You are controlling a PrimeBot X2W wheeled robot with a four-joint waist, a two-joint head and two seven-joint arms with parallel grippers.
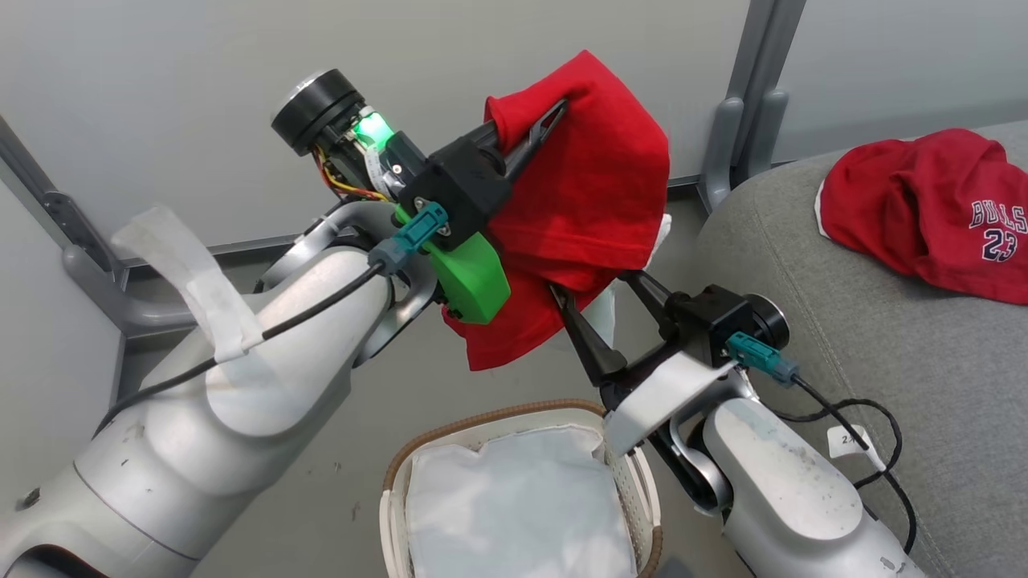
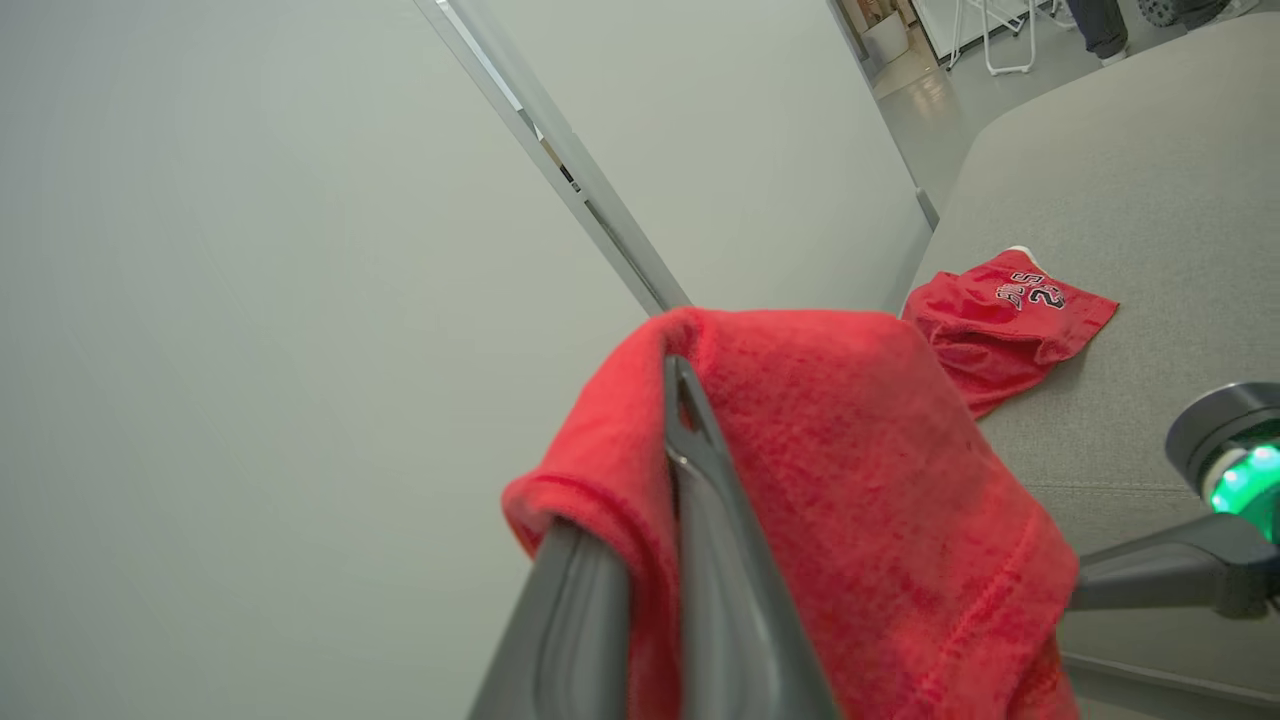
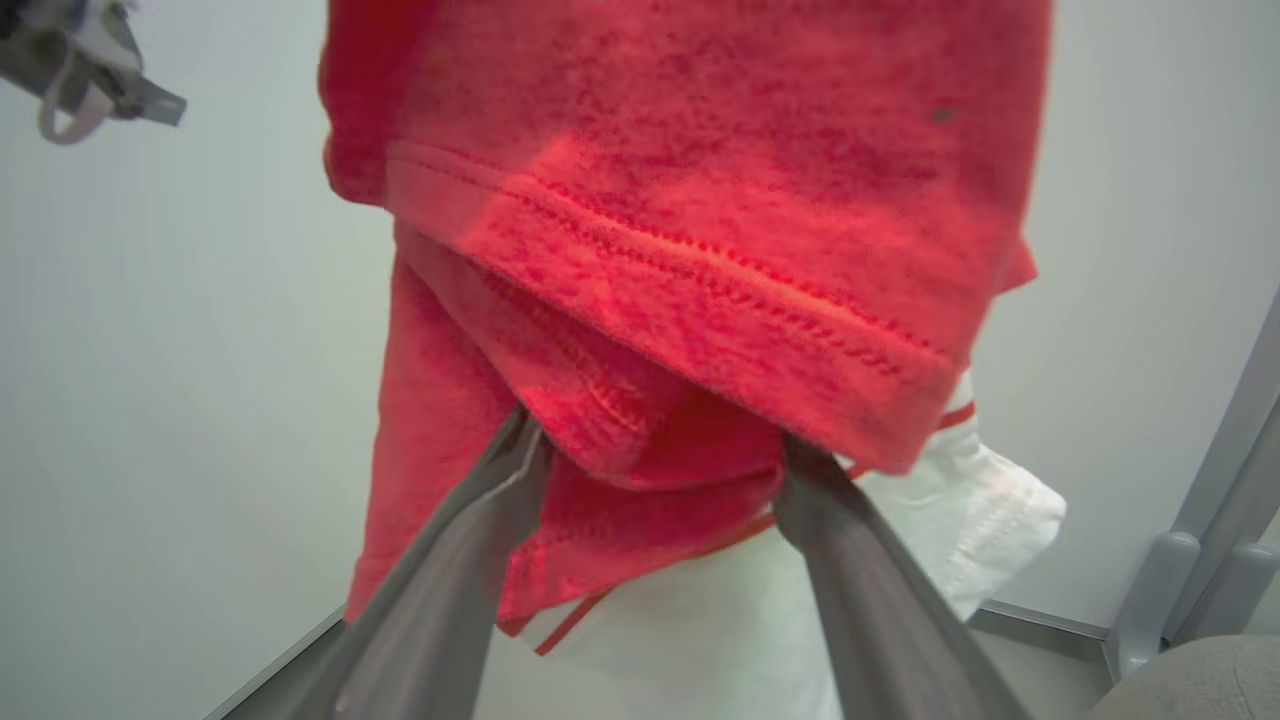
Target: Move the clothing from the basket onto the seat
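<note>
A red garment (image 1: 594,193) with a white, red-striped edge hangs in the air near the white basket (image 1: 482,421). It is pinched near its top between the closed fingers of the left end effector (image 1: 552,119). The right end effector (image 1: 598,299), fingers spread wide, pushes into the garment's lower folds from beneath. To the right, a red number 23 jersey (image 1: 923,209) lies on the grey seat (image 1: 843,345).
</note>
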